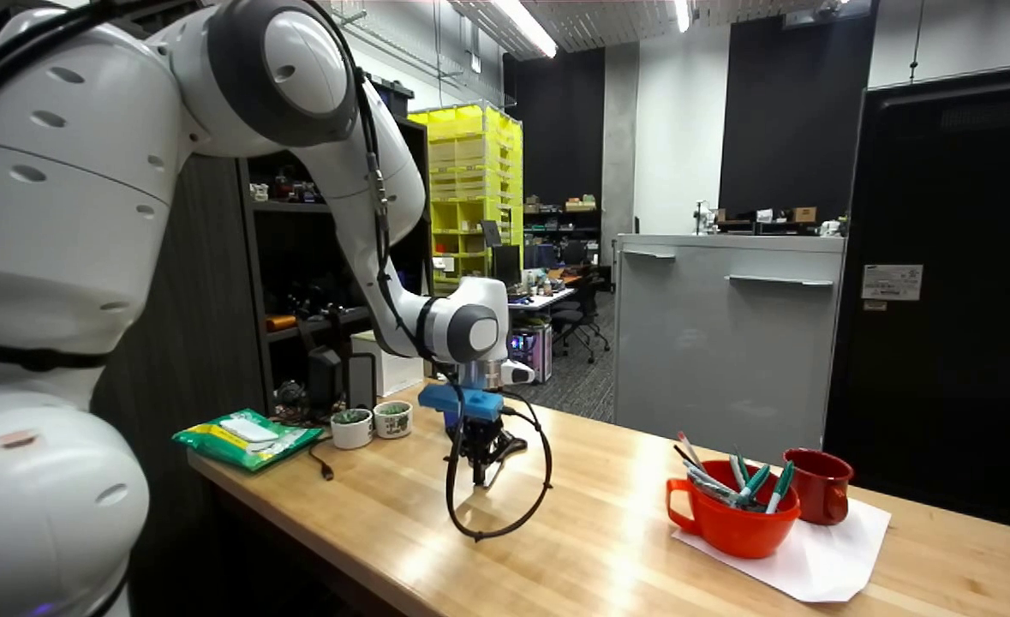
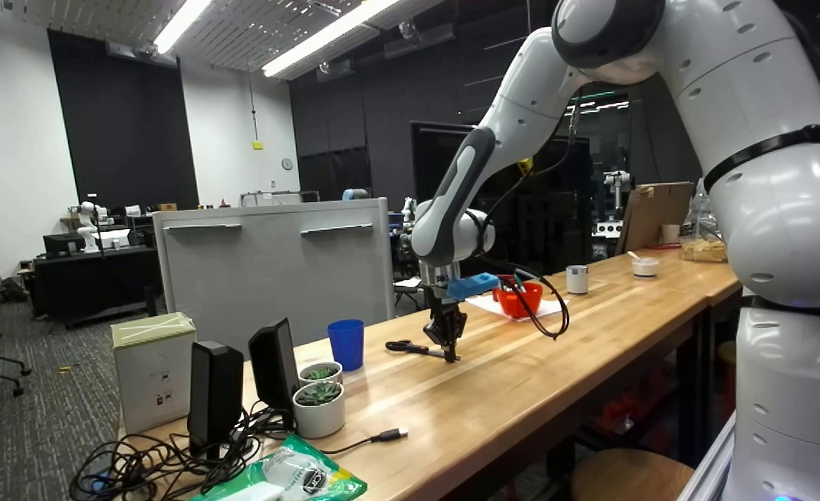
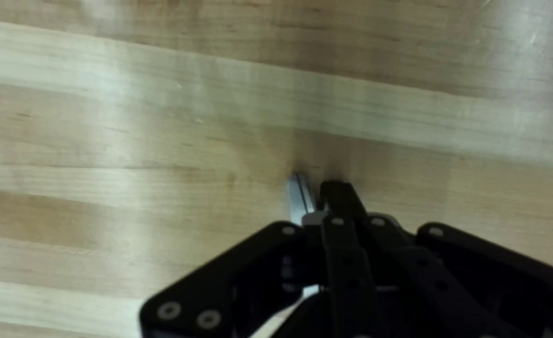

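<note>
One pair of scissors lies on the worktop, its blade showing just beside the fingertips in the wrist view. The end effector points down with its fingers closed right up; no clear hold shows, and whether some of the blade is pinched between them I cannot tell. Judging from this, the reach down to the scissors looks done, while a sure grip and any lift look undone. The blue cup stands upright near the scissors, and the red mug with markers well apart from them
</note>
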{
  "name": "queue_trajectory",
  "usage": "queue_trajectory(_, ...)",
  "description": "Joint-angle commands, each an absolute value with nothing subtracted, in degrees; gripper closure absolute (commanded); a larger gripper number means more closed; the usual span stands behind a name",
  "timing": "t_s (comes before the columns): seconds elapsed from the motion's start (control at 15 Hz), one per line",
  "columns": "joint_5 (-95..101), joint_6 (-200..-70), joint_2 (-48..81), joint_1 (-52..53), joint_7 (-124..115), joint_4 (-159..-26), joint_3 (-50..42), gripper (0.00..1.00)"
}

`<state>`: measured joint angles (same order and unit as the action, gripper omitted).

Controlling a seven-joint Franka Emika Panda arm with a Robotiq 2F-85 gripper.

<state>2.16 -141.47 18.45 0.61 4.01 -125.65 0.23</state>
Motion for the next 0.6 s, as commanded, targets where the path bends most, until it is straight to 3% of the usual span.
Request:
queue_trajectory(0.0, 2.91, -140.71, 17.28, 0.73, 2.9, -126.56, -0.01, 1.0)
queue_trajectory(0.53, 3.2, -140.51, 17.43, 0.53, 2.85, -126.25, -0.81, 1.0)
